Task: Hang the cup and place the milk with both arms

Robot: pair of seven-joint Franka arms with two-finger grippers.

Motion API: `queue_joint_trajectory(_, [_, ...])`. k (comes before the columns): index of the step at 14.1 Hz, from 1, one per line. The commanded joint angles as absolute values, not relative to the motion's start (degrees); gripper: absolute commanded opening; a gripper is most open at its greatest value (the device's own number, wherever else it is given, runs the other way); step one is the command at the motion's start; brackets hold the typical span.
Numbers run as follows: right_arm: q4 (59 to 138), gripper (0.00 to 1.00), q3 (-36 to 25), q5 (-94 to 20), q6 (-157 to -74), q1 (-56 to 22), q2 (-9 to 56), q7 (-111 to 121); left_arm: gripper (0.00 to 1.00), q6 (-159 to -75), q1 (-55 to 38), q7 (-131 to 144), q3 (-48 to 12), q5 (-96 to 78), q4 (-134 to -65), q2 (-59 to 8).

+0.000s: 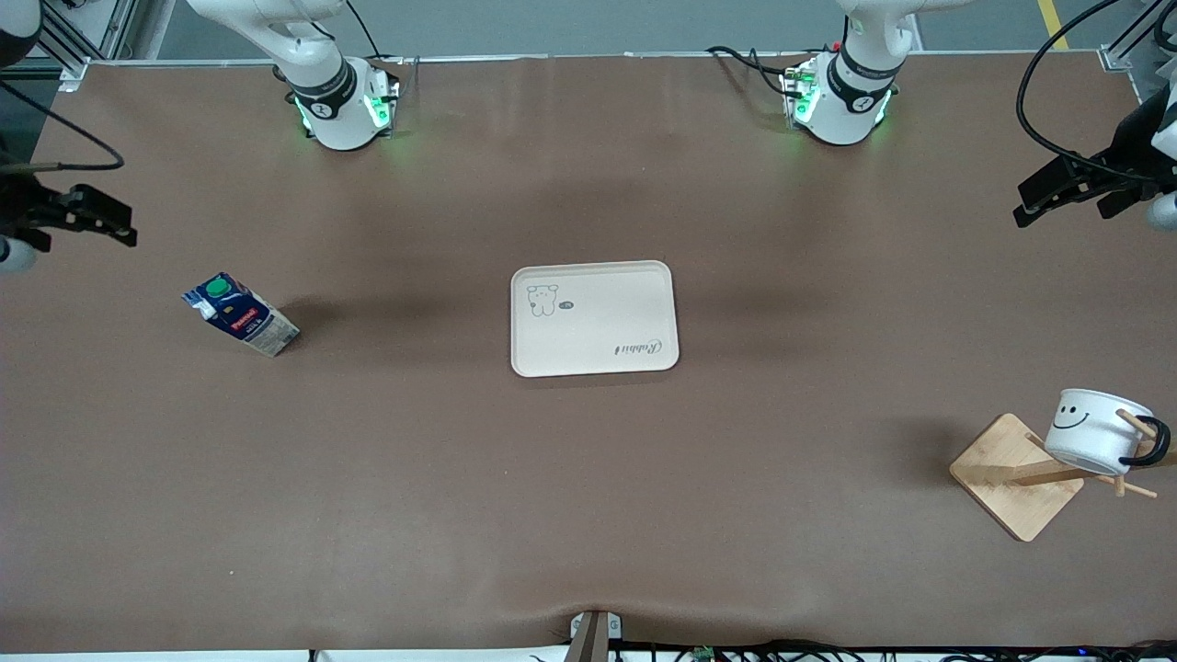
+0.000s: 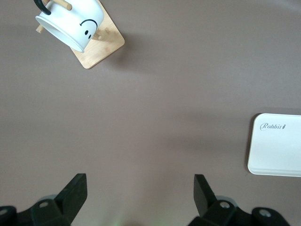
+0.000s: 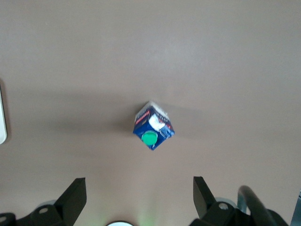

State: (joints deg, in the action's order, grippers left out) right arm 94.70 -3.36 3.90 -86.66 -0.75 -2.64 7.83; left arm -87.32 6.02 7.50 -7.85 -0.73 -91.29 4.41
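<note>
The white smiley cup (image 1: pixel 1094 430) hangs by its black handle on a peg of a wooden rack (image 1: pixel 1011 473) at the left arm's end of the table; it also shows in the left wrist view (image 2: pixel 70 23). The dark-blue milk carton (image 1: pixel 241 315) with a green cap stands on the table toward the right arm's end and shows in the right wrist view (image 3: pixel 153 125). My left gripper (image 1: pixel 1057 188) (image 2: pixel 140 188) is open and empty, up over the table's edge at its own end. My right gripper (image 1: pixel 92 216) (image 3: pixel 139 188) is open and empty over the table's edge at its own end.
A cream tray (image 1: pixel 593 317) lies in the middle of the table, with nothing on it; its corner shows in the left wrist view (image 2: pixel 277 146). The arms' bases stand along the table's edge by the robots. A clamp (image 1: pixel 593 634) sits at the edge nearest the front camera.
</note>
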Motion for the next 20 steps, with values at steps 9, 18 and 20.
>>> queue_joint_trajectory(9, [85.9,1.0,-4.4,-3.3,-80.1,1.6,-4.1,19.3,1.0,-85.3,6.3,7.0,-8.0,-1.1,-89.4,5.3])
queue_joint_trajectory(18, [86.1,1.0,-4.1,-3.2,-79.1,1.2,-4.1,8.2,1.0,-85.0,6.1,6.5,-8.1,-0.8,-89.1,4.9])
queue_joint_trajectory(20, [86.0,1.0,-4.1,-3.2,-79.1,1.2,-4.0,8.2,1.0,-84.6,6.0,6.5,-8.2,-0.8,-89.2,4.8])
